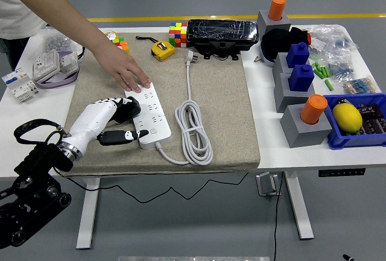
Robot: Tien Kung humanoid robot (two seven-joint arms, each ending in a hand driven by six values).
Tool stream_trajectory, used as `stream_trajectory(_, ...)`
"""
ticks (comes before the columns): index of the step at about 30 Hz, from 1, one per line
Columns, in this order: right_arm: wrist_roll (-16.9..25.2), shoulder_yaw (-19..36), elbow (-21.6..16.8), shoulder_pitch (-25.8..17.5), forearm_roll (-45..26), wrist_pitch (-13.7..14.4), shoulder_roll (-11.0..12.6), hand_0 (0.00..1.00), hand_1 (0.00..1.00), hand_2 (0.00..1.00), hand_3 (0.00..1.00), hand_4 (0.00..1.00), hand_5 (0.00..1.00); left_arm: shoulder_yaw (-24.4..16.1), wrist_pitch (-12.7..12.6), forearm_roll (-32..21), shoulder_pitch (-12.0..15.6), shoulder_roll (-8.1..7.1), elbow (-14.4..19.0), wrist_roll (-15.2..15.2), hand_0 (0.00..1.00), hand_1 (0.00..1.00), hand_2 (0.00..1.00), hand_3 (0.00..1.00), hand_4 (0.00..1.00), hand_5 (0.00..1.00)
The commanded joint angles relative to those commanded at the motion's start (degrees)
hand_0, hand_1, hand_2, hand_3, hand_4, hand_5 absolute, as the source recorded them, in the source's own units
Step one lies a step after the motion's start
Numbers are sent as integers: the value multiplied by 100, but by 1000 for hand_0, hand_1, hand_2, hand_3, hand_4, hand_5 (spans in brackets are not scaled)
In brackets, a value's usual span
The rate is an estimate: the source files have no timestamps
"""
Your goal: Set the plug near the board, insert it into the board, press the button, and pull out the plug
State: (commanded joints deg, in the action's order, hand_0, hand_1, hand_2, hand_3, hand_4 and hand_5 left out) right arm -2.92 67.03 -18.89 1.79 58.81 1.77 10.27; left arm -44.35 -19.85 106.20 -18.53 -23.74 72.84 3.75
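While the person holds the strip down, the scene reads as follows:

Table: a white table (21,129) carries a large beige felt mat (226,101) over its middle part.
Person: an arm comes from the far left; the person's hand (123,68) lies flat on the far end of the strip, fingertips touching it.
Left arm: the black arm enters from the lower left corner; the robot's white left hand (107,119) lies on the mat just left of the strip, near its near end.
Left hand state: the fingers are curled, with the dark fingertips (123,135) against the strip's left edge; whether they hold something I cannot tell.
Board: a white power strip with many sockets (147,114) lies on the mat, running from far-left to near-right.
Cable: the white cord (193,129) is coiled just right of the strip and then runs straight to the far side.
Plug: the white three-pin plug (190,56) lies at the far end of the cord, well apart from the strip, near a yellow tape measure (161,49).
Bin: a blue plastic bin (381,129) at the right edge holds a yellow lemon-shaped object (347,116).
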Motion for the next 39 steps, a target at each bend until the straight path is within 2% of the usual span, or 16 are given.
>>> stream_trajectory(7,-1,-30,7,-9,-8,-2,6,656,653,658,572,994,555,98,21,-15,-132,79,-43,1,799,839,798,774,981,707)
stream_trajectory(17,-4,-27,0,2,-17,-7,0,654,653,658,572,994,555,201,150,-37,-367,225,-273,103,799,838,798,773,975,702)
stream_trajectory(22,-2,-16,3,-2,-14,-2,4,654,653,658,572,994,556,169,113,-55,-390,240,-174,59,798,837,795,773,974,700)
stream_trajectory(28,2,-13,0,-1,-11,0,-1,655,653,658,572,994,556,74,67,-102,-354,204,235,20,797,832,789,768,973,698)
stream_trajectory(32,1,-20,-1,-5,-9,-4,-3,655,653,658,572,994,556,7,92,-174,-262,126,737,58,797,832,789,768,973,698)
stream_trajectory(33,0,-21,1,-3,-3,-4,0,655,653,658,572,994,556,-14,144,-207,-226,94,879,101,752,755,712,750,970,692)
stream_trajectory(38,-1,0,8,0,8,-5,4,655,653,658,572,994,556,-139,623,-340,6,-60,1680,554,752,755,712,750,970,692)
stream_trajectory(39,-2,5,9,0,9,-5,4,655,653,658,572,994,557,-164,717,-348,55,-84,1813,659,340,475,495,753,961,673)
